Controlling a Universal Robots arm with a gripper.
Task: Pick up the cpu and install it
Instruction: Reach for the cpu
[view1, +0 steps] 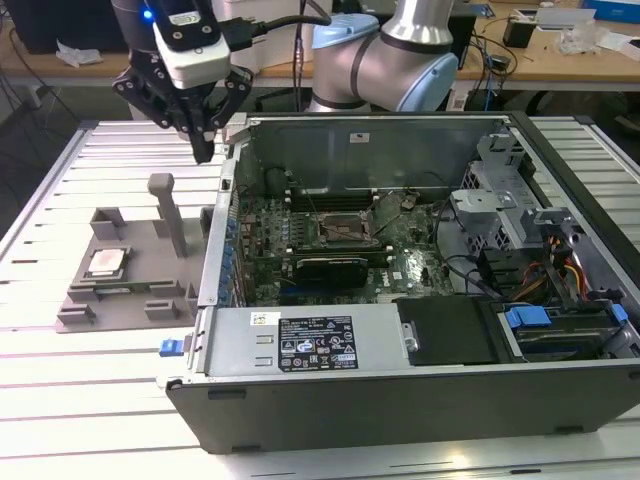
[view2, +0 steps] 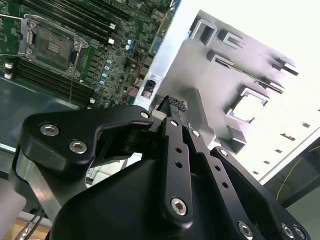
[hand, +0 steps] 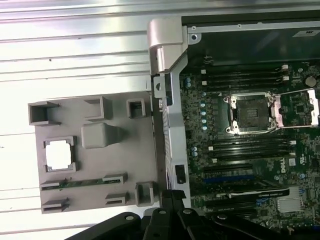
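— Slatted metal bench (view1: 70, 400), with desks and cables behind it. What sits on it?

— An open computer case (view1: 400, 400) takes up the middle and the side toward the exterior view's right. A grey fixture tray (view1: 130, 292) lies just beside the case wall, toward the bench's edge on the exterior view's left.

— And the cpu?

— The cpu (view1: 105, 262) lies flat in a square recess of the tray, silver top up. It is also visible in the first wrist view (hand: 59, 155) and the second wrist view (view2: 248, 108). Nothing touches it.

— The gripper?

— The gripper (view1: 205, 148) hangs in the air above the strip where tray and case wall meet, well apart from the cpu. Its fingers are pressed together with nothing between them, tips pointing down, as both wrist views show (hand: 170, 195) (view2: 175, 106).

— The socket?

— The socket (hand: 250, 114) sits on the board inside the case, its metal frame swung up.
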